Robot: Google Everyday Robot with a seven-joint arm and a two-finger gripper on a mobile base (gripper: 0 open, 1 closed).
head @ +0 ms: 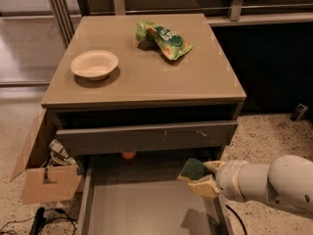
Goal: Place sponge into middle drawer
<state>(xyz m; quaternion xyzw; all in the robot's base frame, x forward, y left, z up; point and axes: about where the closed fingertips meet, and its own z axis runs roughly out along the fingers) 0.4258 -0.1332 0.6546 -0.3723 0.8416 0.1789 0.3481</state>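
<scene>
The sponge (194, 170), yellow foam with a dark green top, is held in my gripper (206, 176) at the lower right. The gripper is shut on it, one finger above and one below. It hangs over the right rear part of the open middle drawer (146, 209), above the grey floor, near the right side wall. The white arm (274, 184) reaches in from the right. The sponge casts a shadow on the drawer floor below it.
A grey drawer front panel (146, 137) sits just above and behind the open drawer. A small orange object (128, 154) lies under it. On the cabinet top are a white bowl (94, 64) and a green snack bag (164, 38). A cardboard box (46, 173) stands at the left.
</scene>
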